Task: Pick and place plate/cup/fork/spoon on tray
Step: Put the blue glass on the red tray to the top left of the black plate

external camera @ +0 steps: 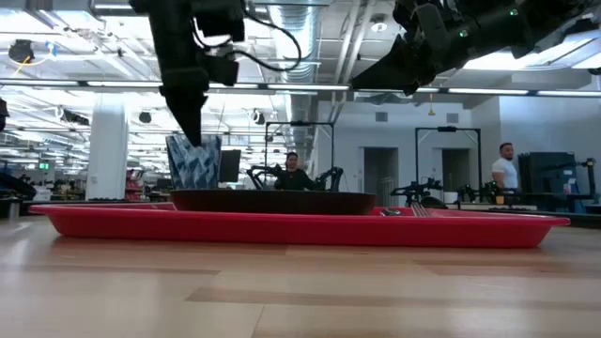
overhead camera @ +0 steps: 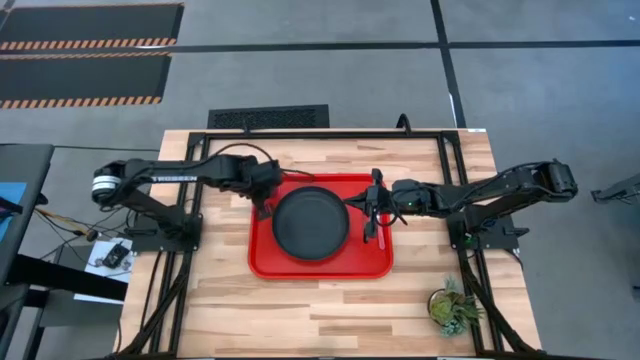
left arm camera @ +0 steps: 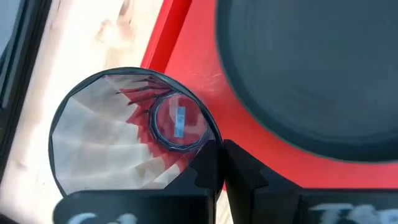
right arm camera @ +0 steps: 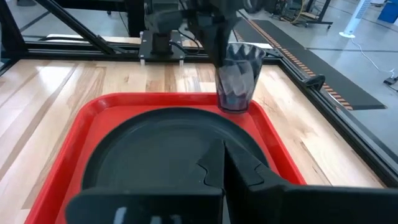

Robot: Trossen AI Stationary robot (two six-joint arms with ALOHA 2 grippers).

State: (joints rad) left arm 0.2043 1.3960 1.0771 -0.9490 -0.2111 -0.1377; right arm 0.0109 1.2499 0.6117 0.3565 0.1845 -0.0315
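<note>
The red tray (overhead camera: 300,265) lies mid-table with the dark plate (overhead camera: 311,224) on it. My left gripper (overhead camera: 262,207) is shut on the faceted see-through cup (external camera: 194,161) at the tray's left rim. The cup's base (left arm camera: 178,122) shows over red tray floor, with wood showing through its wall beside it. My right gripper (overhead camera: 352,203) is shut and empty, above the plate's right edge. The red-handled fork (overhead camera: 383,230) lies on the tray's right part, below that arm. I cannot pick out the spoon. My left gripper pinches the cup's wall at the rim (left arm camera: 212,138), on the side toward the plate, with one finger inside the cup and one outside. The fingers point down from above. The cup is upright (right arm camera: 239,78). I cannot tell whether its base rests on the tray.
A small potted green plant (overhead camera: 453,307) stands near the table's front right corner. The black frame rails (overhead camera: 440,150) run along the table's sides and far edge. Bare tray floor lies in front of the plate. People stand in the room beyond the table.
</note>
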